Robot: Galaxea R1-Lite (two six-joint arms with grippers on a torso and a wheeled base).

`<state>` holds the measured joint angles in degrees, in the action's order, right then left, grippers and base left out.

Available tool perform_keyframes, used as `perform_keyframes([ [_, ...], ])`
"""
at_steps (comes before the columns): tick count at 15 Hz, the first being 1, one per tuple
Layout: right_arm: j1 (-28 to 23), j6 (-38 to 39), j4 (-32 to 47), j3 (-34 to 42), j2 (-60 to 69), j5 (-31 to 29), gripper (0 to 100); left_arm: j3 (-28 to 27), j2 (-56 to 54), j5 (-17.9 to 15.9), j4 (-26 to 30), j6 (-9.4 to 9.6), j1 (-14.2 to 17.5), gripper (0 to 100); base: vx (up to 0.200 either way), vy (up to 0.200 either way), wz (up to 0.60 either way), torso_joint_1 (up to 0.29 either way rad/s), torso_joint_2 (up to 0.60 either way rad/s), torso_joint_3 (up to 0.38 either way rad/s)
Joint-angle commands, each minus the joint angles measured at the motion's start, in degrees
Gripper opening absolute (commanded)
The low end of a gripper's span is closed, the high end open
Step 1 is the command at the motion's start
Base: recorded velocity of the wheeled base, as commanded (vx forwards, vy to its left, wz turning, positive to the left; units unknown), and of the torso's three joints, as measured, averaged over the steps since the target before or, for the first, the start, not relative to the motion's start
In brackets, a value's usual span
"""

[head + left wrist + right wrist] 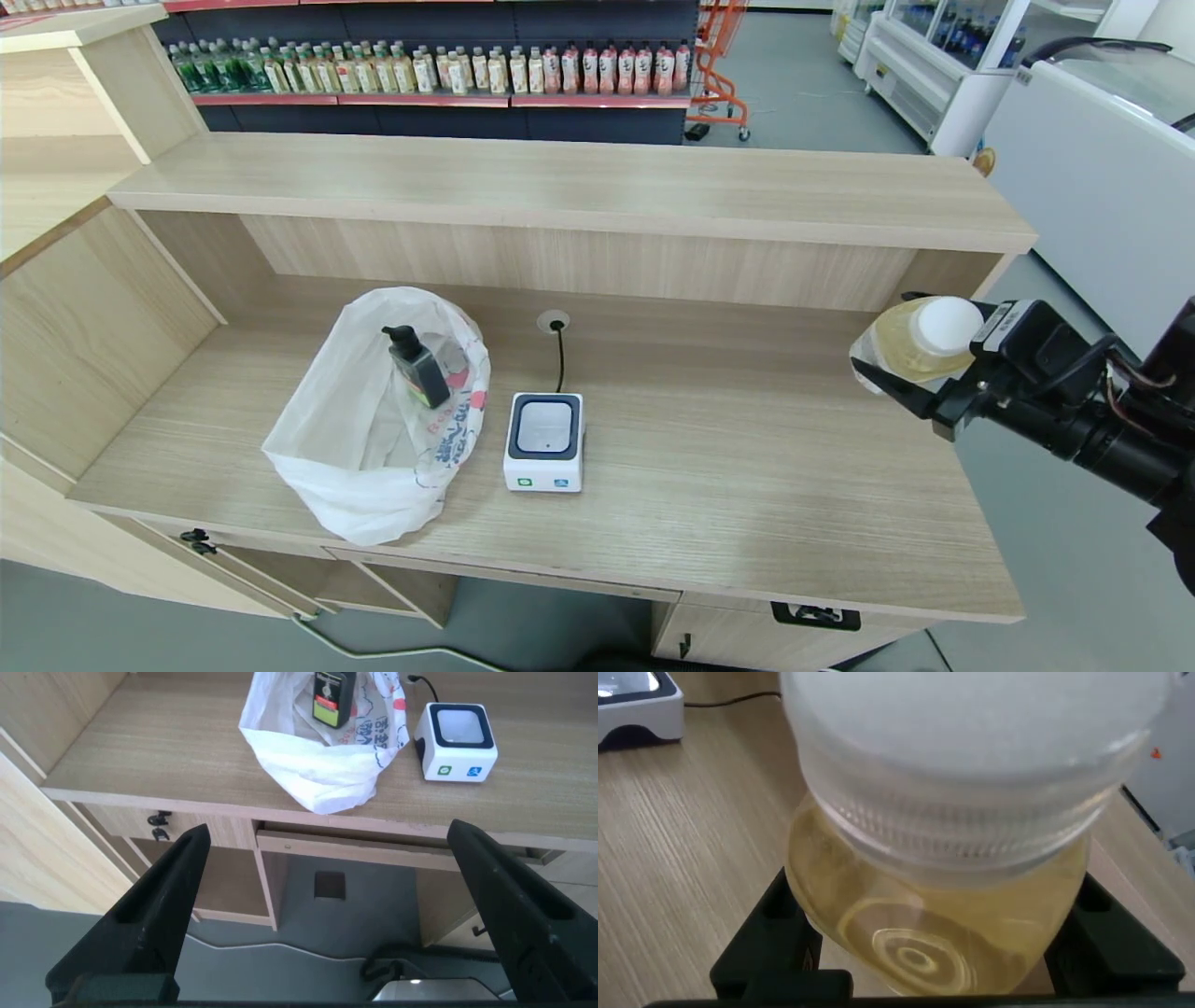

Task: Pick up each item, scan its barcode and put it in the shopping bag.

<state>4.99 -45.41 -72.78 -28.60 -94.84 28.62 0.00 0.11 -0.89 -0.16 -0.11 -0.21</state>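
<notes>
We see right gripper [893,343] clamped on clear bottle [924,338]: white cap, yellowish liquid, above counter's [747,467] right end. Left gripper [327,905] jaws apart. Shopping bag's [373,448] blue-red print unreadable; scanner [544,439] bears green, blue icons.

a light wood-grain checkout counter [747,485] carries a white plastic shopping bag [345,467] and, just beside it, a small white box-shaped barcode scanner [544,441].

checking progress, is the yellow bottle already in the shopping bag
No, the right gripper holds the yellow bottle, well apart from the shopping bag.
</notes>
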Motion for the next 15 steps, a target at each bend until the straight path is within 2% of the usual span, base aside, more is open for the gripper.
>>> perform_keyframes([
  [1,-0.1,-1.0,0.0,-0.1,-0.4,-0.1,0,0.0,0.0,0.0,0.0,0.11,0.0,100,0.000,0.000,0.00,0.000,0.00,0.000],
  [4,0.1,-3.4,-0.1,-0.8,-1.7,0.2,0,0.0,0.0,0.0,0.0,0.11,0.0,100,0.000,0.200,0.00,0.001,0.00,0.001],
  [8,1.4,-3.5,0.7,-7.7,-5.1,0.9,0,0.0,0.0,0.0,0.0,0.11,0.0,100,0.000,0.200,0.00,0.007,0.01,0.001],
  [15,3.9,-3.5,-0.1,-12.9,-14.1,10.9,0,0.0,0.0,0.0,0.0,0.20,0.0,100,0.000,0.200,0.00,0.003,0.00,0.003],
])
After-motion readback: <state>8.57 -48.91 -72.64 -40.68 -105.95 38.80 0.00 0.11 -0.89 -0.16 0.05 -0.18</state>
